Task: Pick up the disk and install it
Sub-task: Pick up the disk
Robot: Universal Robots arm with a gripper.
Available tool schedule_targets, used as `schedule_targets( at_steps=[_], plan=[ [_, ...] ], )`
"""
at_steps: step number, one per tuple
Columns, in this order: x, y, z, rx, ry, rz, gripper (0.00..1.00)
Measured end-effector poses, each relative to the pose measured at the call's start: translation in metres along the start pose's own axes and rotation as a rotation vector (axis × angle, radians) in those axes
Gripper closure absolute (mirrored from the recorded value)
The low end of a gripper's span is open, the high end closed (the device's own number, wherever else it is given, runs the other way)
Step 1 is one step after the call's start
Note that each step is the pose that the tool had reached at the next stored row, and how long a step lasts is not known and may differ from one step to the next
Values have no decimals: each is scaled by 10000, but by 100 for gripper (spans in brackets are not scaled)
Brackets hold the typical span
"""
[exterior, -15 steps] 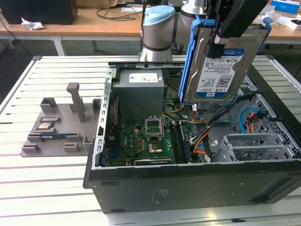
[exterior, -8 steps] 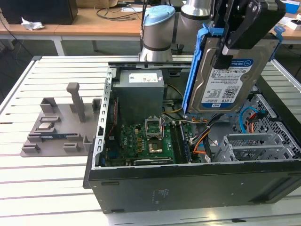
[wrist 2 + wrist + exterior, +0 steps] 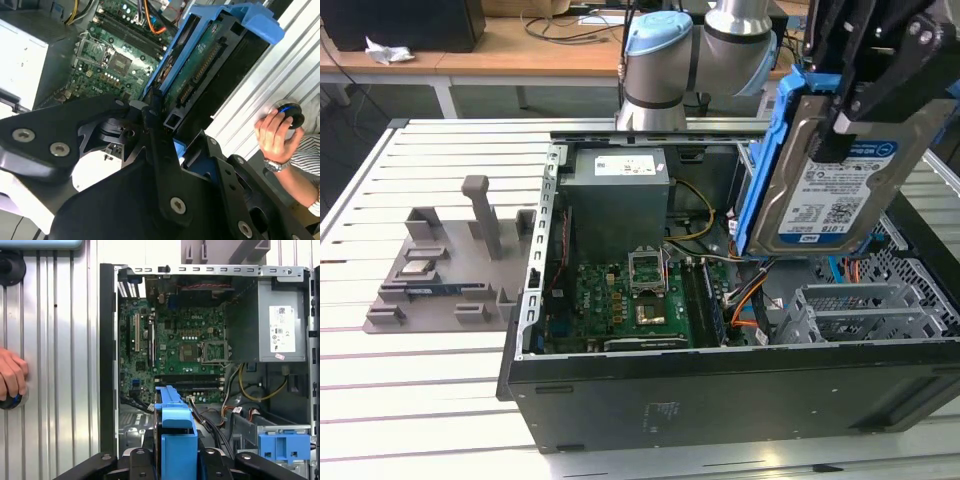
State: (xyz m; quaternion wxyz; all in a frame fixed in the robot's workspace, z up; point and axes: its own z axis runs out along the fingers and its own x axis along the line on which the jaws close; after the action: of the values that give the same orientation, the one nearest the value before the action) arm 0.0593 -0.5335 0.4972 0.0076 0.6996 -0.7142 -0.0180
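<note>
Tight drop into the open case [image 3: 720, 400] — clear air above.
Below the disk [image 3: 830, 190] in the pincer [image 3: 852, 118]: drive cage [image 3: 865, 310], cables [image 3: 752, 300]; grey power box [image 3: 617, 200] off to the side — bare worktop [image 3: 420, 400] alongside.

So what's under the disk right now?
The disk, held by the end effector, hangs over the open case; cables and the grey drive cage show below it. The disk covers what's straight beneath.

I see an open computer case [image 3: 720, 400] on the slatted bench [image 3: 420, 400], its motherboard [image 3: 610, 295] exposed and a grey fixture [image 3: 440, 275] beside it.
</note>
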Motion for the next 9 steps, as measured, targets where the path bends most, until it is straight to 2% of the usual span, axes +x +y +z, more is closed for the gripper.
schedule_targets(
  at_steps=[5, 9],
  plan=[
    [26, -281, 68, -38, 3, 2, 63],
    [116, -447, 128, -42, -28, 0, 63]
  ],
)
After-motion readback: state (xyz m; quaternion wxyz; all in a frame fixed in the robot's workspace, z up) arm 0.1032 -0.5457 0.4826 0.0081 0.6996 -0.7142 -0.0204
